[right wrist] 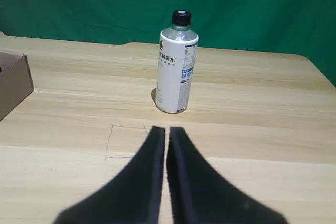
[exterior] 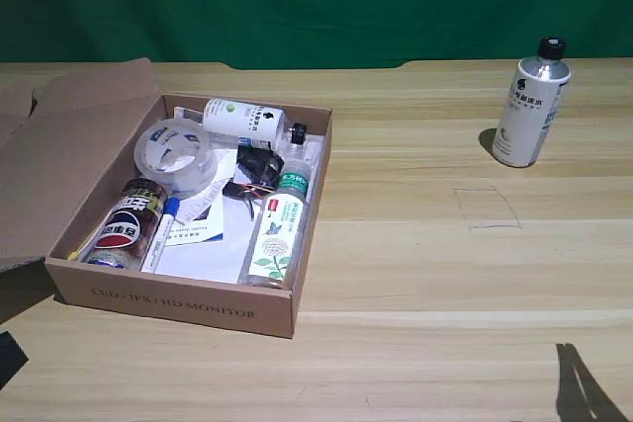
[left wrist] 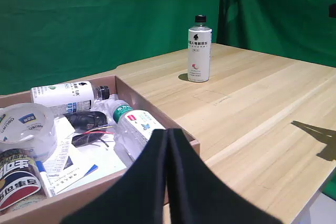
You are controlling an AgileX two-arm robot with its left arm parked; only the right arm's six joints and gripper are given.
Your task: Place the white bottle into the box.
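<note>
While the box (exterior: pixel 188 308) sits open at the exterior view's left, already crowded with a tape roll (exterior: pixel 176 153), a can (exterior: pixel 129 224), a green-capped bottle (exterior: pixel 280 229) and a white bottle with a green logo (exterior: pixel 247 121) lying flat, the white bottle (exterior: pixel 531 106) stands upright and alone well apart at that view's right, free for a grasp from any side; only the tips of the grippers show here, in the lower corners. From the left wrist view, the same bottle stands beyond the box's near corner, on bare table (left wrist: pixel 262 108). From the right wrist view, the right gripper (right wrist: pixel 165 135) is held low and level, aimed straight at the bottle, its dark fingers pressed together and holding nothing, short of the bottle with a faint pencilled square (right wrist: pixel 126 141) between.
</note>
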